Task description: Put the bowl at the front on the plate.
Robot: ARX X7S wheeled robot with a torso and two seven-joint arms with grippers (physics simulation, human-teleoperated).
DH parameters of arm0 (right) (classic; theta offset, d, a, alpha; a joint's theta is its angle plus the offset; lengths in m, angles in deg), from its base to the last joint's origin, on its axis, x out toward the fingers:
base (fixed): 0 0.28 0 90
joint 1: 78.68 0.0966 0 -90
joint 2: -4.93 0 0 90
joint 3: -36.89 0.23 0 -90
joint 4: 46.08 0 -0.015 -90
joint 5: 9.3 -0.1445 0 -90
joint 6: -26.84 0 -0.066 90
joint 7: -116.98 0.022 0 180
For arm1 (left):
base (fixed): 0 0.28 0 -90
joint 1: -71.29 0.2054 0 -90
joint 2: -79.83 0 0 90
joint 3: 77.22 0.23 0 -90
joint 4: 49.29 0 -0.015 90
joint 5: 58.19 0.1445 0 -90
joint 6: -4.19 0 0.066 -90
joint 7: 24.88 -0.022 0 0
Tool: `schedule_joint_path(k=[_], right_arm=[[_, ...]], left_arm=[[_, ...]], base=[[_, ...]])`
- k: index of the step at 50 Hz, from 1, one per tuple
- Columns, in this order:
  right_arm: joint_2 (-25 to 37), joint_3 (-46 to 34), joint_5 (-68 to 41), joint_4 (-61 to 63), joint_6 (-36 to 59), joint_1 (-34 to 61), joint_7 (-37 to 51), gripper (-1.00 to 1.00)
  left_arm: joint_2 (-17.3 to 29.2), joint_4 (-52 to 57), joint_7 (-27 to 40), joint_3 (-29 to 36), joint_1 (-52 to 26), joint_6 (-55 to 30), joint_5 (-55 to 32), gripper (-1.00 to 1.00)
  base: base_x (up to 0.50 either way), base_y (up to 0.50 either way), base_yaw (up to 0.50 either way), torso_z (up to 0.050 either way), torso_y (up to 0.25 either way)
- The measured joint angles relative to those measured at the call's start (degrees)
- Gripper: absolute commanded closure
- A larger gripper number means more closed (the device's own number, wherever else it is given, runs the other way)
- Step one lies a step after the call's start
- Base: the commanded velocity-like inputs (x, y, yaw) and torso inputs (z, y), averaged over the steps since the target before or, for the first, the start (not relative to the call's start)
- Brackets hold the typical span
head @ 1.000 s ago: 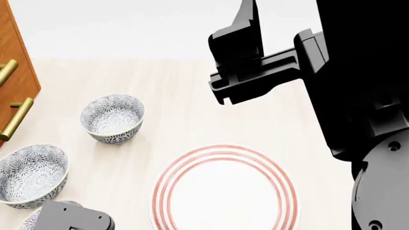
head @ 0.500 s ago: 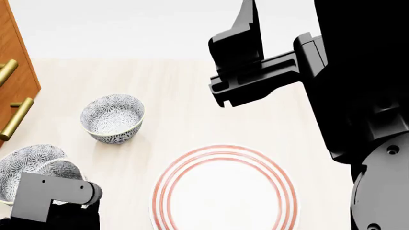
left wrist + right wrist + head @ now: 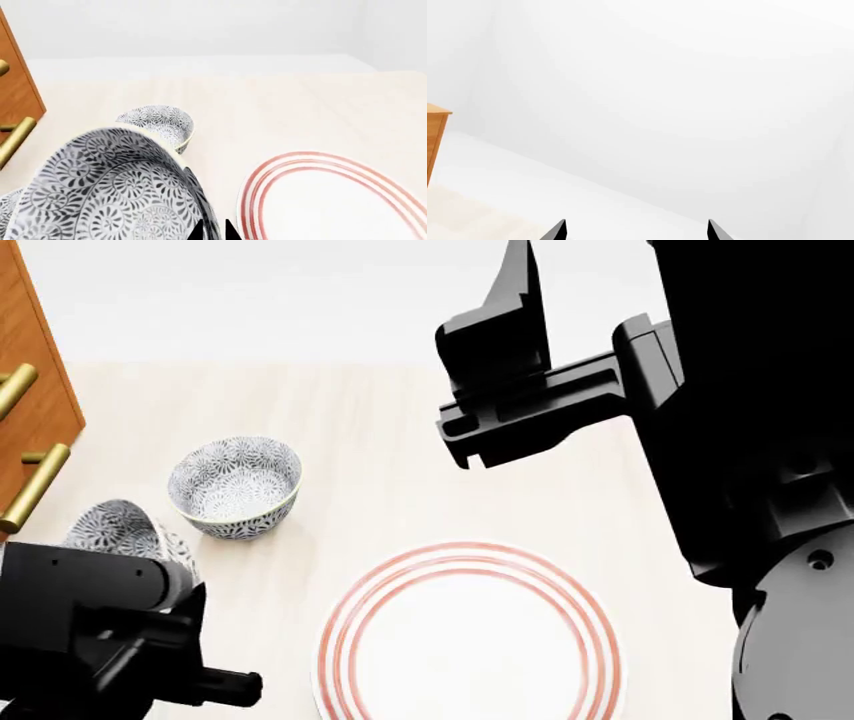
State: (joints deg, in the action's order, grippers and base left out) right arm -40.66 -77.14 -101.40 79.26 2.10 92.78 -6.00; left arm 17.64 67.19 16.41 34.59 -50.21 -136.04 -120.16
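L end effector (image 3: 213,231) gripping bowl (image 3: 107,190) | beside plate (image 3: 467,640)

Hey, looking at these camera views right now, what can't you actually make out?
- Left gripper: only the fingertips show at the left wrist view's edge, so its grip on the bowl is unclear.
- Third bowl: hidden in the head view behind the left arm.
- Plate: near rim cut off by the head view's edge.
- Right gripper: only its tips show in the right wrist view, apart, holding nothing.
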Motion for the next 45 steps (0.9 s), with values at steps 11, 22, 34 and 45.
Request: schedule_joint_path(k=[11, 22, 34, 45], right_arm=[[0.07, -0.25, 0.13, -0.04, -0.20, 0.34, -0.15, -1.00], [-0.01, -0.55, 0.71, -0.09, -0.41, 0.70, -0.80, -1.00], [0.06, -0.81, 0.93, 0.11, -0.67, 0.85, -1.08, -1.00], [0.28, -0.86, 1.14, 0.50, -1.18, 0.54, -1.19, -1.00]], left_arm=[[-0.39, 0.27, -0.23, -1.02, -3.53, 0.21, -0.91, 1.00], [-1.11, 0.17, -0.41, -1.61, -7.18, 0.08, -1.83, 1.00], [-2.04, -0.73, -1.74, -0.14, -11.35, 0.14, -0.13, 1.00], [-2.88, -3.16, -3.39, 1.85, -16.61, -0.58, 1.97, 1.00]], base=[[0.00, 0.00, 0.00, 0.000, 0.000], [0.00, 0.00, 0.00, 0.000, 0.000], [0.00, 0.00, 0.00, 0.000, 0.001], [0.00, 0.00, 0.00, 0.000, 0.000]])
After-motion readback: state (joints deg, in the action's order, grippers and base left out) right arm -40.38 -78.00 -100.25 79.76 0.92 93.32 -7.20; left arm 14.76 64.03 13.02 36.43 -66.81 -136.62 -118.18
